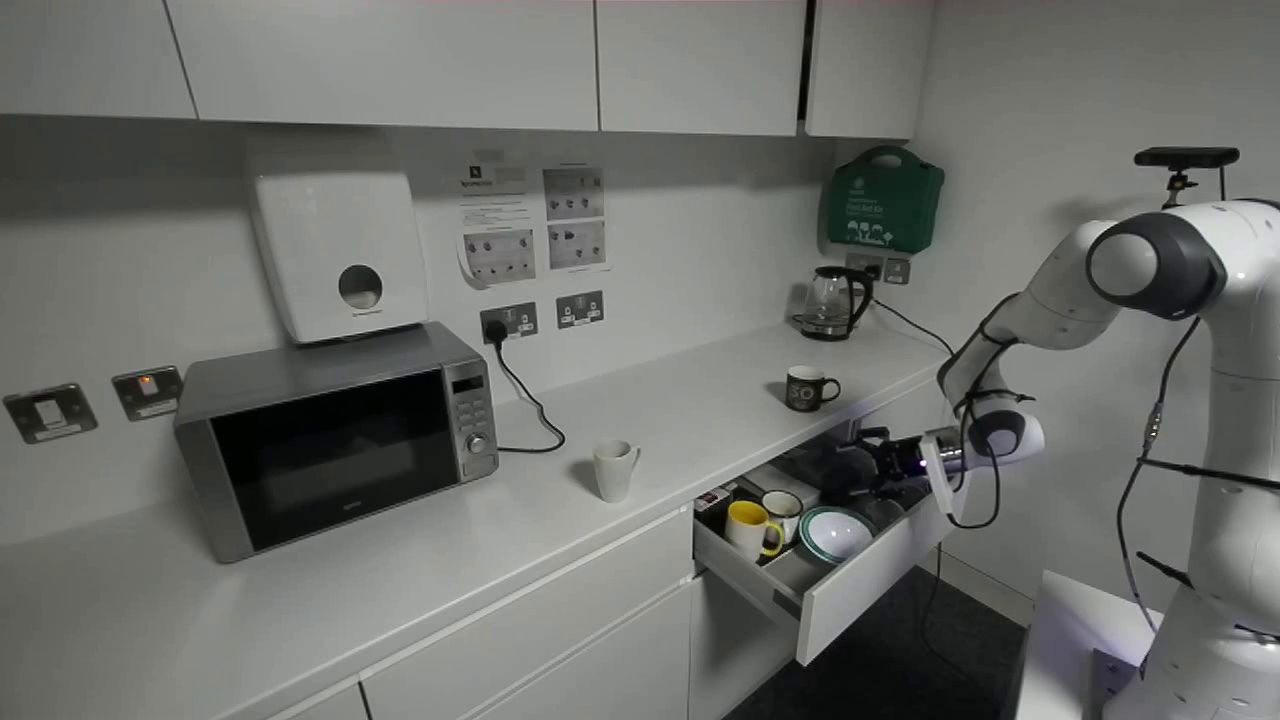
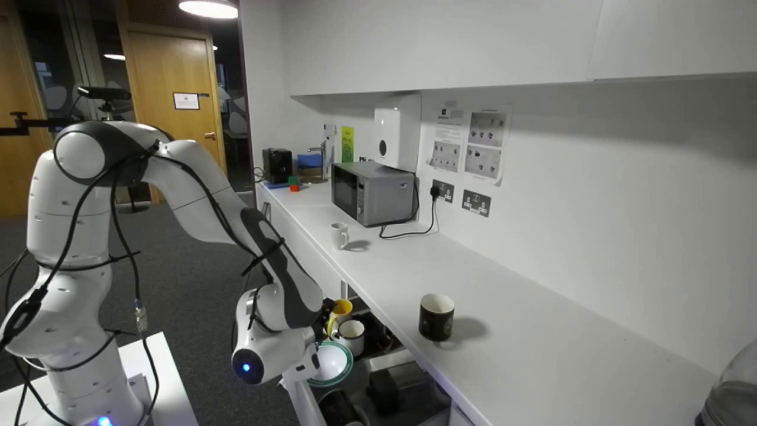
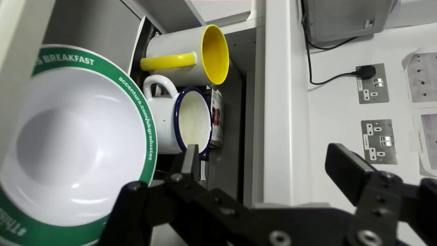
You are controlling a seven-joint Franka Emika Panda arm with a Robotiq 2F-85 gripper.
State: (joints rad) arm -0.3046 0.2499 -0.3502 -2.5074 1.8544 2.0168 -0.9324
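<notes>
Black two-finger gripper [image 3: 268,162]: fingers [image 3: 343,169] wide, holding nothing;
Blue-rimmed white enamel-look mug [image 3: 169,121]: likely stiff, light, slick; best taken by the rim [image 3: 177,118]

A blue-rimmed white mug [image 3: 167,123] stands upright in the drawer [image 1: 875,575]; in the wrist view a green-rimmed bowl [image 3: 78,143] lies open-side up at its nine o'clock.

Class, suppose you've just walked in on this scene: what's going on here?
A robot arm has its gripper at an open drawer, jaws wide apart with nothing held between them. In the drawer are a yellow-and-white mug, a white mug with a blue rim and a green-rimmed bowl. On the counter stand a black mug and a plain pale mug.
</notes>
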